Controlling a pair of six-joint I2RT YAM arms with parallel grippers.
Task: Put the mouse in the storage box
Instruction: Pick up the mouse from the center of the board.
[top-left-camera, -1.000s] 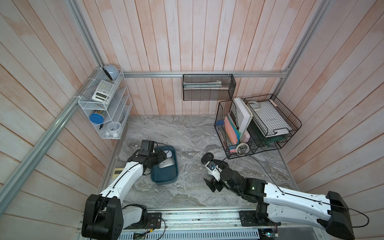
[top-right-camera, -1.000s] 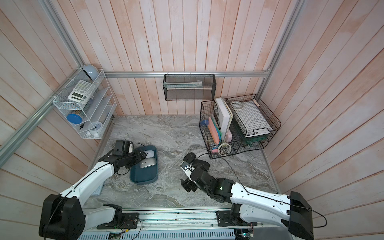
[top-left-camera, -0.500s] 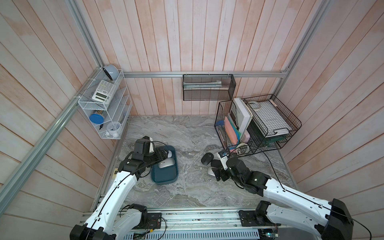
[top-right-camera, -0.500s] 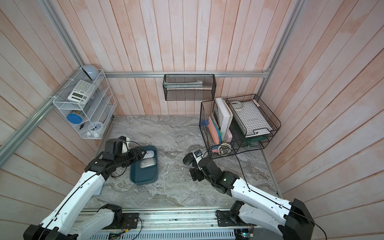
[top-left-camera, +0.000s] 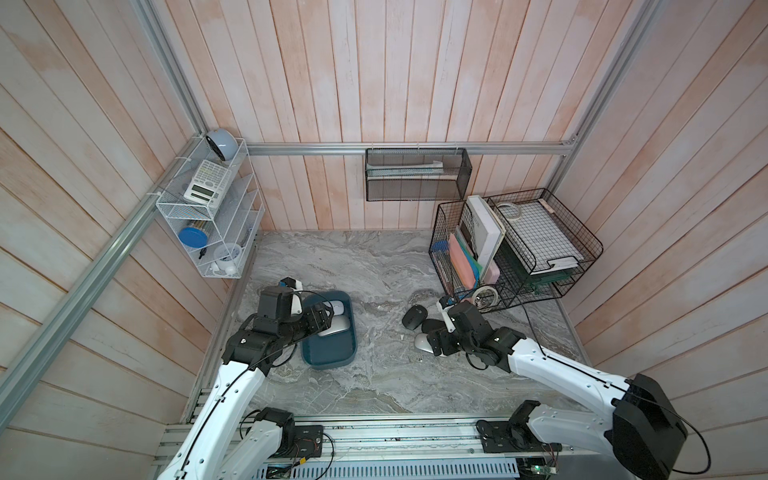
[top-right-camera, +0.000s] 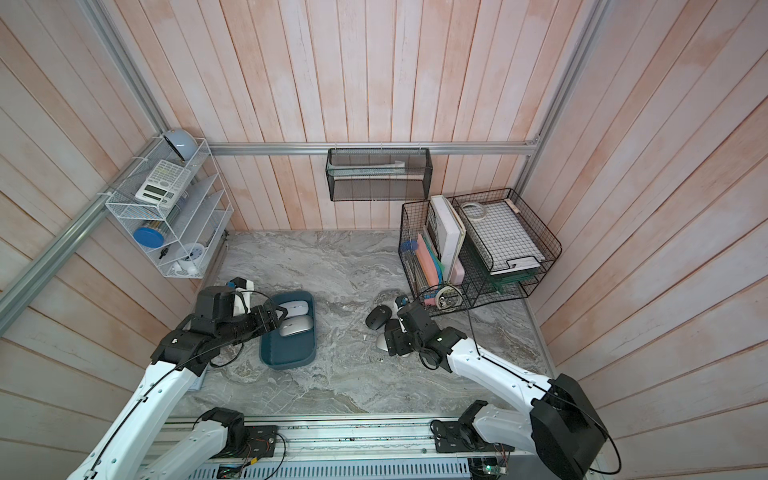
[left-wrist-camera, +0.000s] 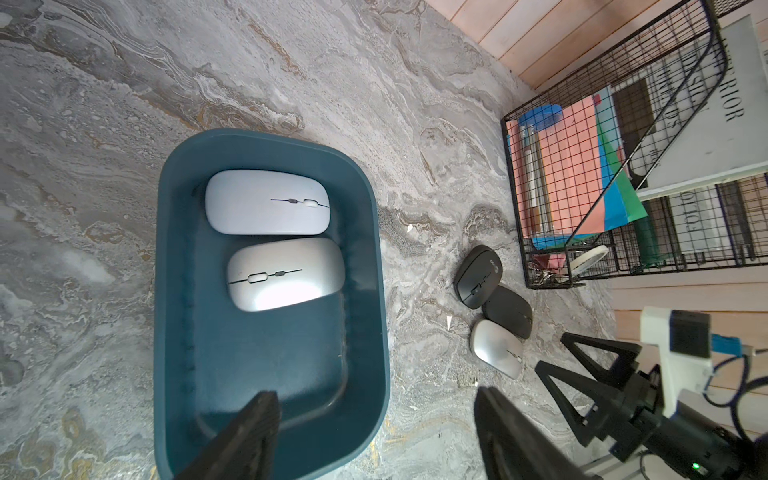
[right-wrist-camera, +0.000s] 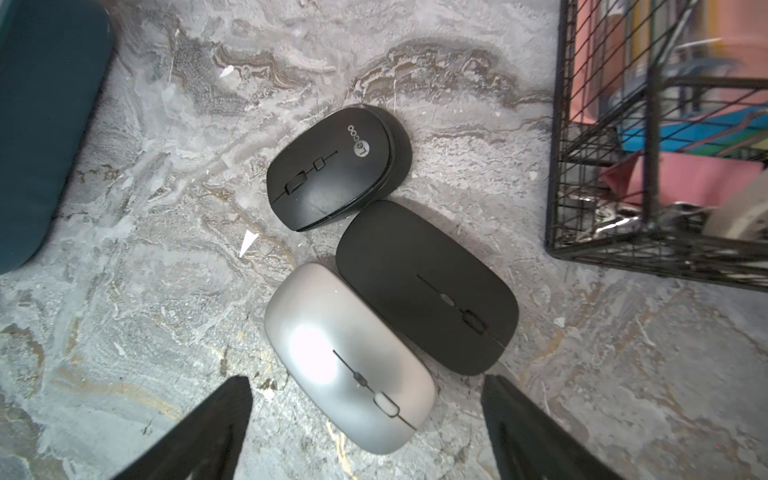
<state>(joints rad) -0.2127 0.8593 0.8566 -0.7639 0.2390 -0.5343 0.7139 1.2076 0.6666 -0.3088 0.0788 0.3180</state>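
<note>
Left end effector (left-wrist-camera: 374, 397) above box (left-wrist-camera: 270, 353) holding two mice (left-wrist-camera: 268, 202) (left-wrist-camera: 286, 272).

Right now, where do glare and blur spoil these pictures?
Right wrist view: a white hotspot on the silver table mouse, and the black wire basket is blurred. Left wrist view: similar glare on the silver mouse inside the storage box.

The counter (top-left-camera: 374, 266) looks like smooth grey-veined stone. The storage box (left-wrist-camera: 361, 257) is smooth teal plastic. The silver mouse (right-wrist-camera: 349, 357) gleams, glossy; the flat black mouse (right-wrist-camera: 428, 286) is matt plastic. The basket (right-wrist-camera: 623, 259) is black metal wire; the walls (top-left-camera: 374, 83), pale wood.
</note>
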